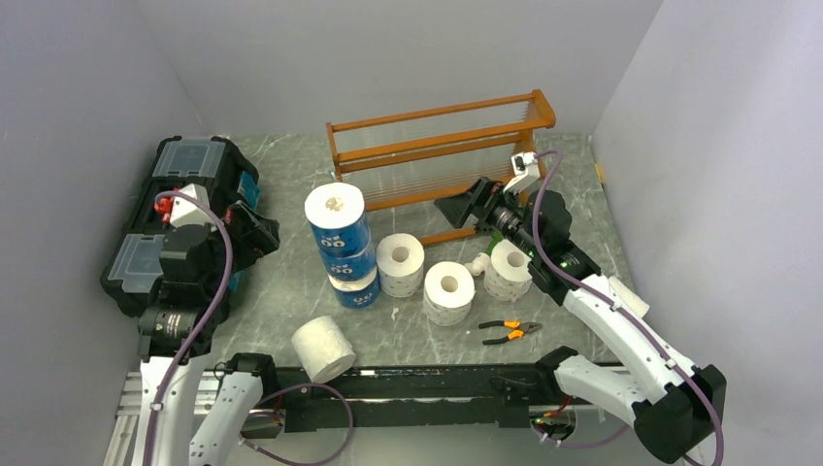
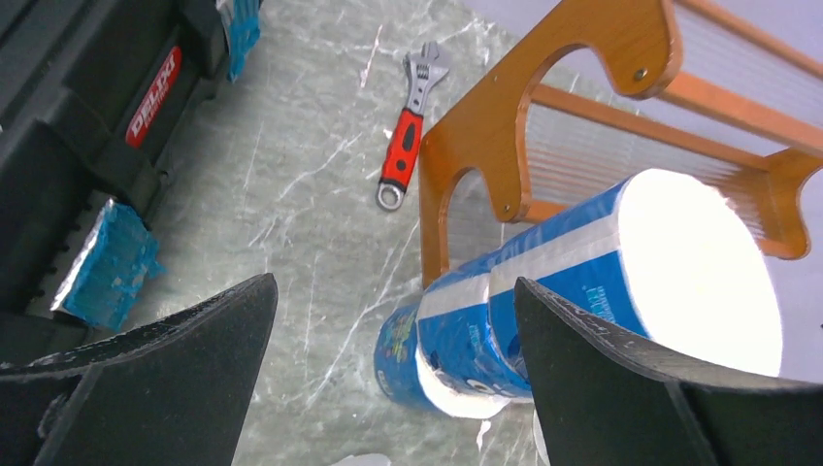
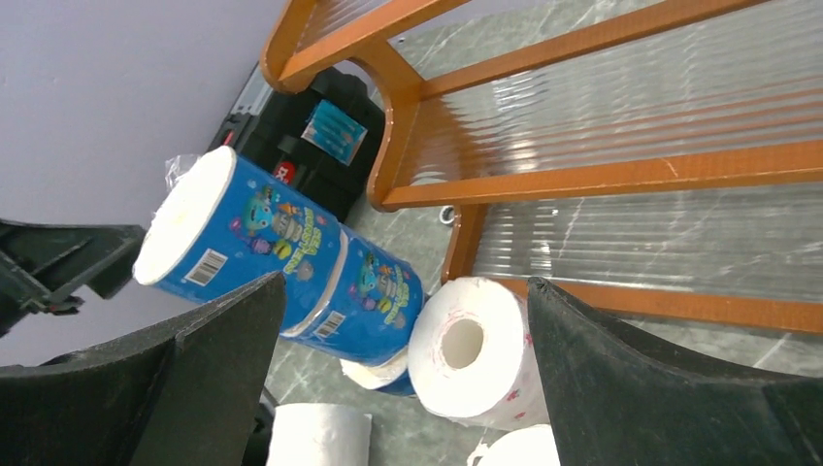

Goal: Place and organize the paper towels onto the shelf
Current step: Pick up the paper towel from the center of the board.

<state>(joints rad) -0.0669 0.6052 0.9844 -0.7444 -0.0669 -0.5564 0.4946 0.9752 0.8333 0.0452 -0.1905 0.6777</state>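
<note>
Right pincer: jaws wide apart, nothing between them, hanging just in front of the shelf at its lower rail. Left pincer: likewise spread and empty, well off the shelf's left end.

Shelf bare. All paper towels sit on the bench in front of it: blue stack of three by its left end, white rolls along its front, one toppled roll farthest out.

Risk: the stack is tall and a brushing finger would likely tip it. The white rolls crowd together, so closing on one may shove its neighbour.
</note>
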